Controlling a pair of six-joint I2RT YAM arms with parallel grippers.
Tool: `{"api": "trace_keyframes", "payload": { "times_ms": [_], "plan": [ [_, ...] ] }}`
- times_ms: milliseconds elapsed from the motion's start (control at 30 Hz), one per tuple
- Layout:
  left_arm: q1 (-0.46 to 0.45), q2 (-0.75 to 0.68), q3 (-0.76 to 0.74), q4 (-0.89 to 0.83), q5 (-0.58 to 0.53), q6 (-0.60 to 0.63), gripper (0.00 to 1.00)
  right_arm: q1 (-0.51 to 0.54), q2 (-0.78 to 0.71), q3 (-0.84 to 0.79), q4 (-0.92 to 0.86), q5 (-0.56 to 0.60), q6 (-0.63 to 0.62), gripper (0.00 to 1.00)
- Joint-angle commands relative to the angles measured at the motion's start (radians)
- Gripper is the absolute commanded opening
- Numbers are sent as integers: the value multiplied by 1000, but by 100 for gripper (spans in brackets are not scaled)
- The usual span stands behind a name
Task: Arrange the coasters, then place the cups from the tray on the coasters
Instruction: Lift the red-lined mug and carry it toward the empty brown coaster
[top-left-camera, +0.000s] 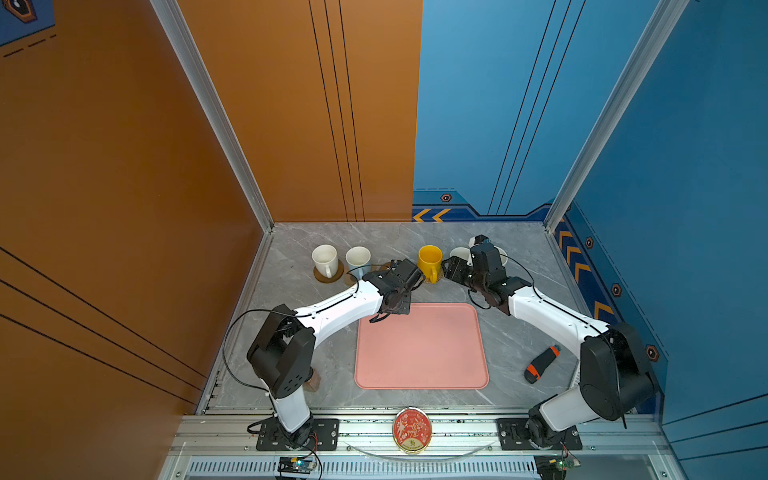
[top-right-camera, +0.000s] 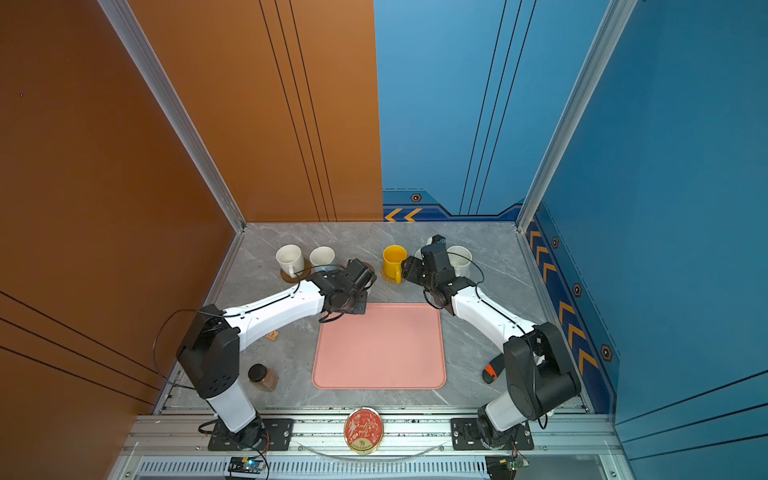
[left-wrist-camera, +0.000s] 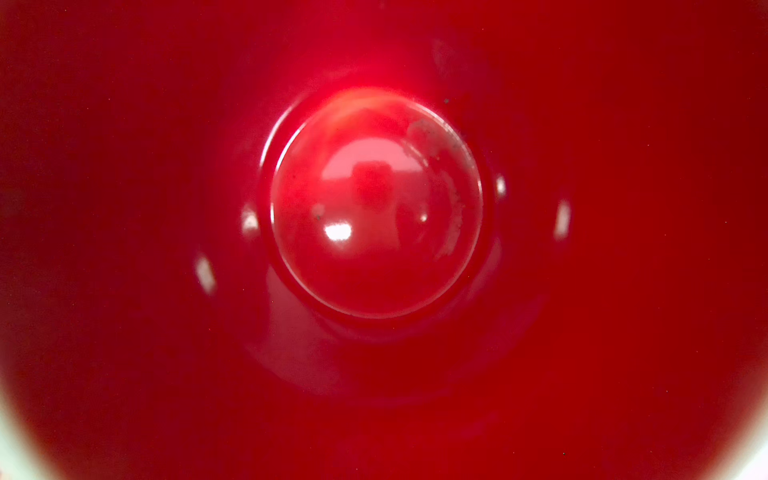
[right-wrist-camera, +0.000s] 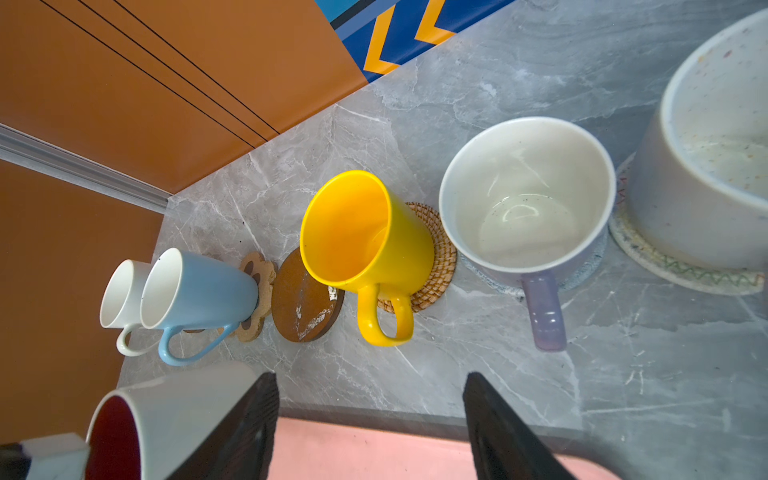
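I am watching the desk (top-left-camera: 519, 332), where the pink tray (top-left-camera: 422, 349) is lying in the middle, toward the near edge. Over the tray's far left corner the left fingers (top-left-camera: 397, 305) are pinching narrow on the cup with red inside (right-wrist-camera: 174, 419). The right fingers (right-wrist-camera: 257, 411) are standing wide, holding nothing, just beyond the tray's far edge. Along the desk's far edge the yellow cup (top-left-camera: 429, 259) is sitting on the rattan coaster (right-wrist-camera: 440, 257), just beside a bare brown coaster (right-wrist-camera: 303, 299).

The red cup (left-wrist-camera: 376, 203) is shiny and smooth inside. The yellow cup (right-wrist-camera: 365, 249) shines too. Its woven mat (right-wrist-camera: 442, 257) looks rough and bumpy.
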Motion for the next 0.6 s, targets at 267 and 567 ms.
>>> {"api": "trace_keyframes", "payload": {
  "times_ms": [267,567],
  "plan": [
    [59,65,142,26,18,69,0,-14,-43,-24,-4,-15,-8,69],
    [82,135,205,26,34,85,0,-17,-47,-29,2,-14,-6,69]
  ]
}}
